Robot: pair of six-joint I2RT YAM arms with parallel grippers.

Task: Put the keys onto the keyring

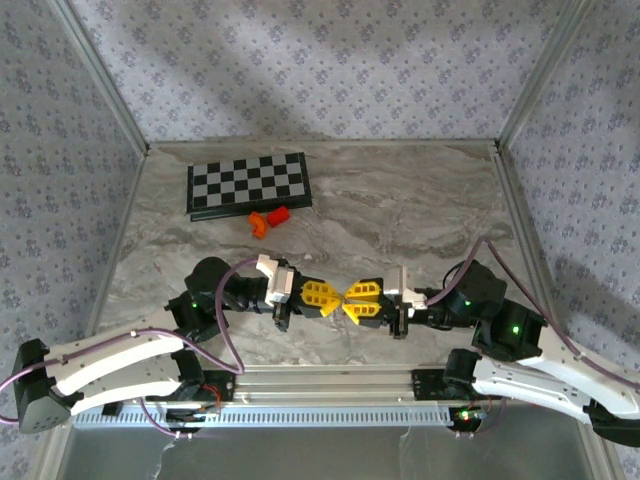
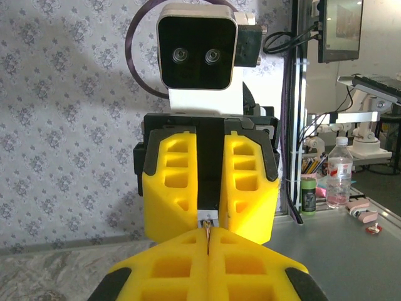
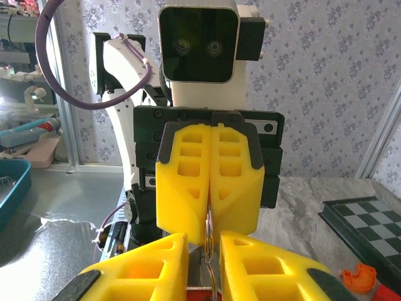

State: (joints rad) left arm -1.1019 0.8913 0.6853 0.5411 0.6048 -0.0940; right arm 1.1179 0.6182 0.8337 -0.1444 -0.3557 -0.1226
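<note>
Over the marble table [image 1: 420, 210], toward its six o'clock edge, the left gripper [image 1: 335, 299] pinches tight what I judge a key [image 2: 207, 241] while the right gripper [image 1: 353, 303] closes its still empty, narrow jaws around it; later the key's hole must meet the wire end slowly, without twisting.

Left gripper [image 1: 335, 300] and right gripper [image 1: 352, 299] meet tip to tip near the table's [image 1: 420, 210] front, with blocks [image 1: 268, 219] behind them, just before a chessboard [image 1: 249, 186].
</note>
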